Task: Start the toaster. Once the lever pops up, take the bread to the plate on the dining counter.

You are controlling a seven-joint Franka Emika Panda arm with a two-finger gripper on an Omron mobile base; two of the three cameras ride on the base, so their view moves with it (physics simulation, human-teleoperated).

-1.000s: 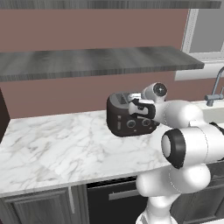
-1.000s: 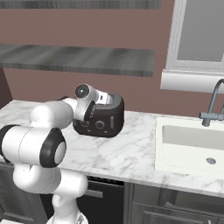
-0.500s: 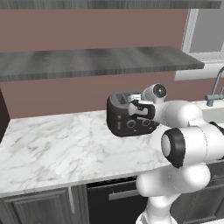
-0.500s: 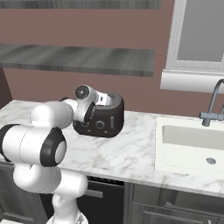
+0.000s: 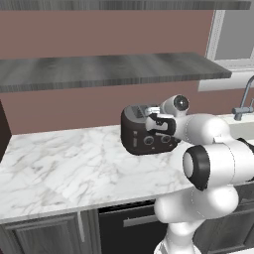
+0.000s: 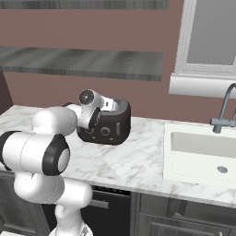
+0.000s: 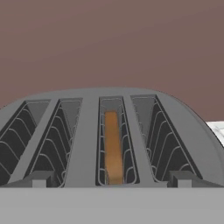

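**Counter inventory: toaster loaded, claw over the slots**

Item: toaster (image 5: 146,134), dark and boxy, two round knobs on its long face. It stands at centre frame in the left base view and left of centre in the right base view, toward the back of the counter (image 5: 64,168), near the wall.

Item: bread (image 7: 113,146), one brown slice standing on edge in the third slot from the left in the hand view, sunk low between the wire guides. The other three slots show bare wires.

Item: claw (image 5: 158,122), at the toaster's top and right end in the left base view, fingers spread wide apart and holding nothing. Contact with the toaster cannot be told.

Surroundings: pale sink (image 6: 203,150) set into the counter at right of the right base view, well apart from the toaster, with a grey faucet (image 6: 223,113) behind it. A long grey shelf (image 5: 109,69) runs along the wall above. A window (image 6: 209,37) fills the upper right.

Obstructions: the white arm covers the toaster's right end in the left base view and its left end in the right base view. The lever cannot be made out.

Surface and room: white marble-patterned counter, dark cabinets (image 5: 44,233) below, reddish-brown wall (image 5: 74,30).
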